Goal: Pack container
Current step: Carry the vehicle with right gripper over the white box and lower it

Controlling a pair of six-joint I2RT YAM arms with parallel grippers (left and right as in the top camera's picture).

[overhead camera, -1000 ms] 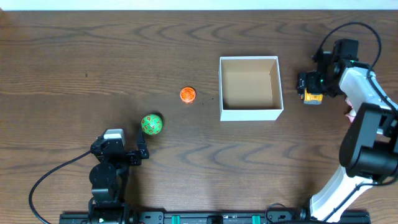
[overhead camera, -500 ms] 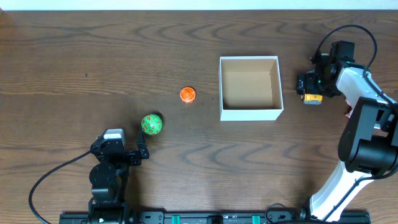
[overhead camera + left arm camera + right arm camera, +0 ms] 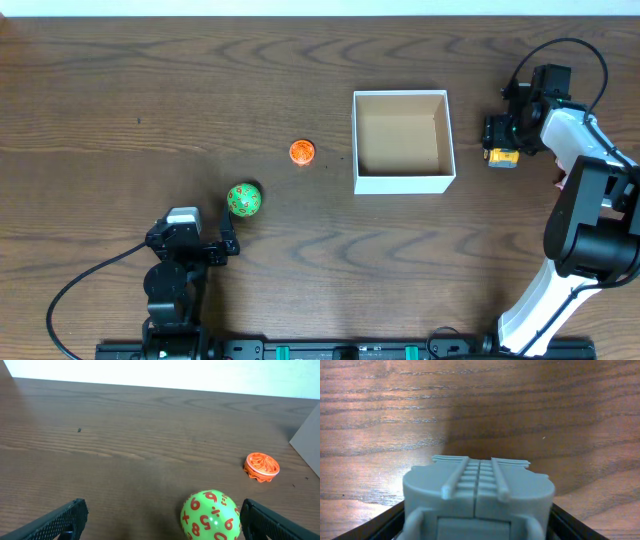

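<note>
The container [image 3: 403, 182], a square white-walled box with a brown inside, stands right of centre and holds nothing. My right gripper [image 3: 499, 136] is just right of it, closing on a grey and yellow toy [image 3: 503, 157]. In the right wrist view the grey toy [image 3: 478, 492] fills the space between the black fingers [image 3: 478, 527]. A green ball with red numbers [image 3: 243, 200] and a small orange toy [image 3: 301, 152] lie left of the container. My left gripper [image 3: 228, 245] is open, and the ball [image 3: 211, 516] sits just ahead, near its right finger [image 3: 162, 522].
The table is dark brown wood, with its far edge at the top of the overhead view. The orange toy [image 3: 261, 466] lies beyond the ball in the left wrist view. A corner of the container wall [image 3: 307, 440] shows at that view's right edge.
My right gripper has begun to close around the grey and yellow toy. The left arm, ball, orange toy and container have not moved.
</note>
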